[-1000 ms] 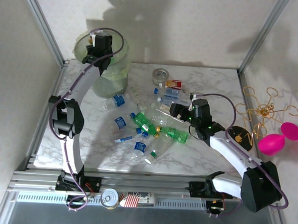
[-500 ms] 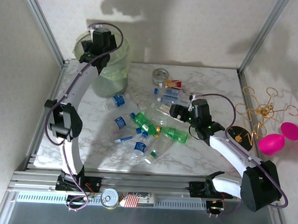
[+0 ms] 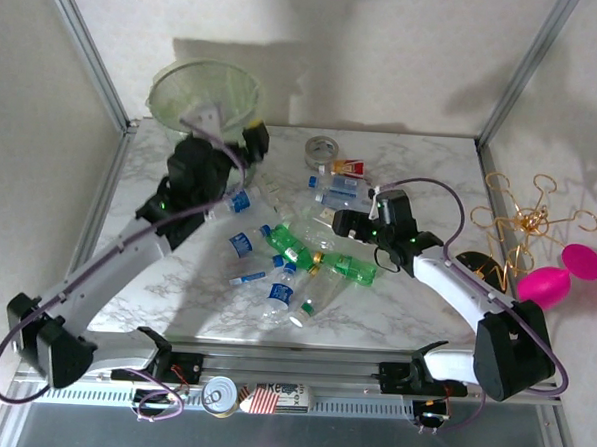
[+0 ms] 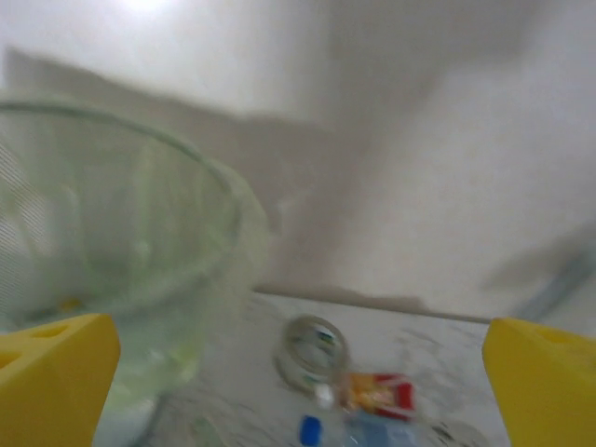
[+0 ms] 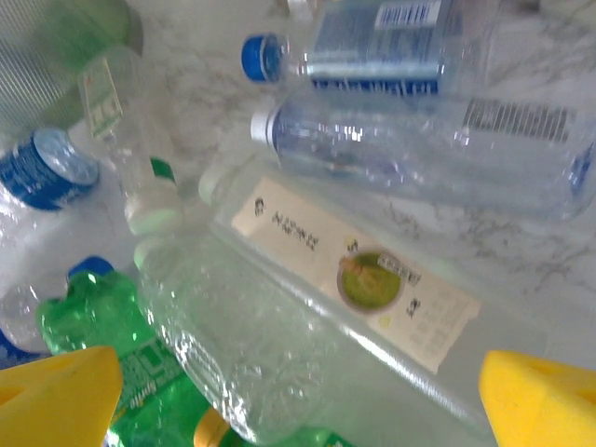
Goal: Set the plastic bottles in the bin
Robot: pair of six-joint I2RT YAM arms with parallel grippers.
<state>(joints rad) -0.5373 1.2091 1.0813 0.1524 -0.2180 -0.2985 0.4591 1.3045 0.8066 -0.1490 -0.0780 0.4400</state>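
Observation:
Several plastic bottles point(image 3: 297, 258), clear and green, lie in a loose heap mid-table. The pale green bin point(image 3: 203, 93) stands at the back left corner, and it shows blurred in the left wrist view as the bin point(image 4: 112, 233). My left gripper point(image 3: 233, 130) hovers just right of the bin, open, with nothing between its yellow fingertips point(image 4: 56, 372). My right gripper point(image 3: 337, 224) is open low over the heap. Under it lie a crinkled clear bottle point(image 5: 242, 345) and a clear bottle with a white label point(image 5: 372, 279). A green bottle point(image 5: 93, 317) lies to their left.
A grey tape roll point(image 3: 322, 150) and a red and yellow packet point(image 3: 348, 167) lie at the back of the table. A gold wire stand point(image 3: 524, 220) and a pink object point(image 3: 556, 277) sit off the right edge. A tin can point(image 3: 219, 395) rests on the near rail.
The left arm has swung up from above the bin to beside it, and its jaws have spread wide. The right gripper has edged slightly left over the heap.

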